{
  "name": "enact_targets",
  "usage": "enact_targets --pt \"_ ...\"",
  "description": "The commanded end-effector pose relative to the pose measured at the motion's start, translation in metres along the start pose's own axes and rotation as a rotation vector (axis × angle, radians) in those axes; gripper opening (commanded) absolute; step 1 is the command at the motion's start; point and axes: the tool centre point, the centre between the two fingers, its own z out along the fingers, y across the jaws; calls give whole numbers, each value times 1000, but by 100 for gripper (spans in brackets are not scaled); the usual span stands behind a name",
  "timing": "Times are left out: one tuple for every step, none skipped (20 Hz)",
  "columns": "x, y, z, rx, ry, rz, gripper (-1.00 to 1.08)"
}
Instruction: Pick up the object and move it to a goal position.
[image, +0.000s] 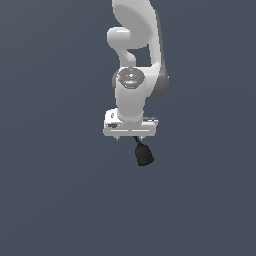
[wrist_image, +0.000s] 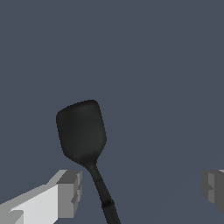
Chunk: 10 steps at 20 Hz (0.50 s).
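The object (wrist_image: 82, 132) is a small matte black spatula with a rounded wide blade and a thin handle. In the wrist view it lies on the flat grey ground between my fingers, and its handle passes close to one grey finger (wrist_image: 70, 192) with a small gap showing. The other finger (wrist_image: 213, 189) is far off to the other side. My gripper (wrist_image: 142, 189) is open wide and holds nothing. In the exterior view the object (image: 144, 155) sticks out from under the white gripper bar (image: 131, 130), which hides the top of its handle and the fingers.
The ground is a plain dark grey-blue surface with no other objects in view. The white arm (image: 135, 45) rises above the gripper toward the top of the exterior view.
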Motion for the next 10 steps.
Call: enact_targets --pt "0 0 0 0 0 0 100" --pt "0 1 0 0 0 1 100" --pt "0 3 1 1 -1 6 100" --pt "-1 6 1 2 -2 13 100" --pt "-2 11 2 3 -3 23 100" --pt "-3 17 4 5 -5 37 100" --pt "-4 24 5 7 -7 51 100" --pt "-4 28 5 8 -8 63 100" --pt "-5 32 5 9 -9 72 100" --pt "-4 34 5 10 -10 79 100"
